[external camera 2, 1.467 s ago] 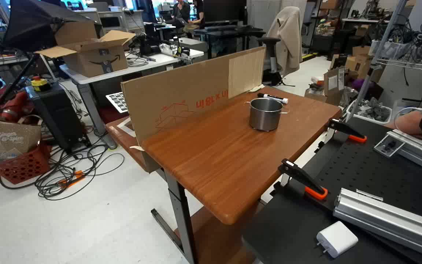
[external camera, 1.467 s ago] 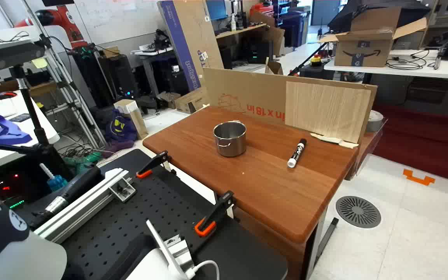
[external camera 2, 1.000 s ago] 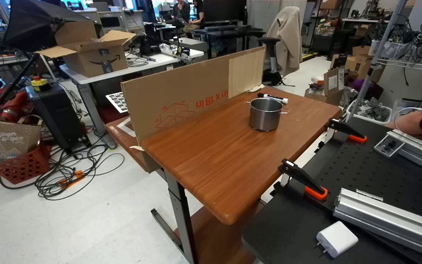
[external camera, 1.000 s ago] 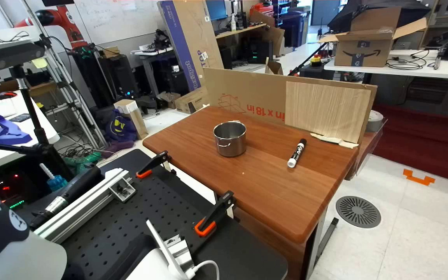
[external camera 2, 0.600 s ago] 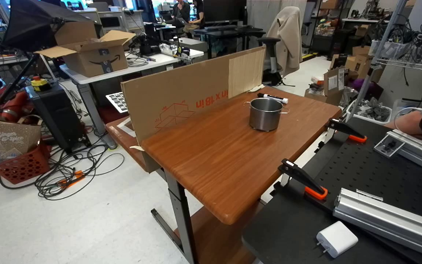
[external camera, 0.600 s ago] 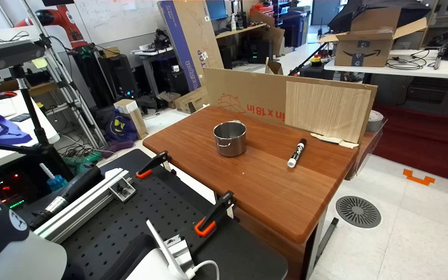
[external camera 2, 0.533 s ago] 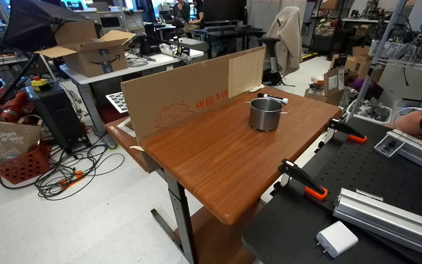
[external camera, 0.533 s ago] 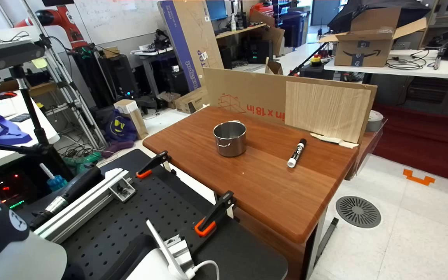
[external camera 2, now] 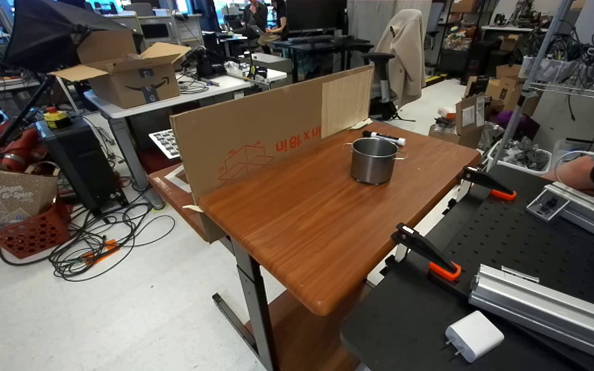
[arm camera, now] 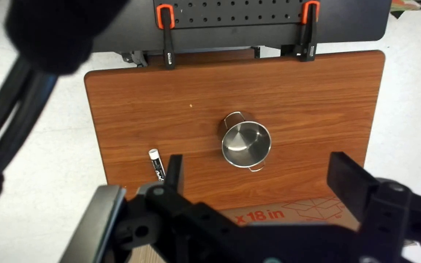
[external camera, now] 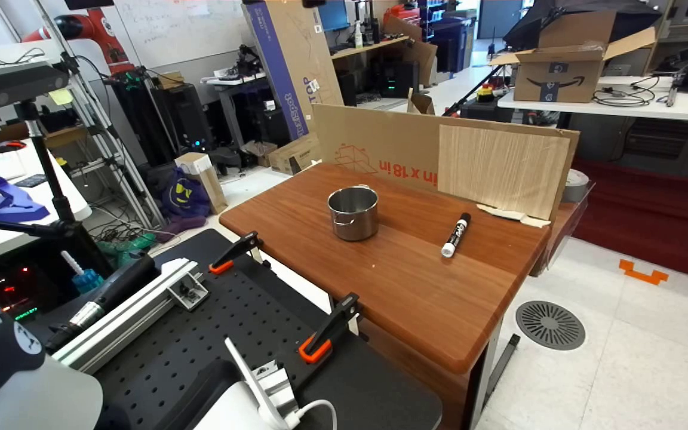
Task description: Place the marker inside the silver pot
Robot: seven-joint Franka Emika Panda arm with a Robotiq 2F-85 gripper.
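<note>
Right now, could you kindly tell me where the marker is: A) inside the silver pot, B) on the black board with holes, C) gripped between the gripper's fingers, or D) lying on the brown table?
D, because in an exterior view the marker lies on the brown table, with a gap between it and the silver pot.

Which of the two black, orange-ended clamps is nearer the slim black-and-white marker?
The black, orange-ended clamp at left in the wrist view; its twin at right is farther from the marker.
</note>
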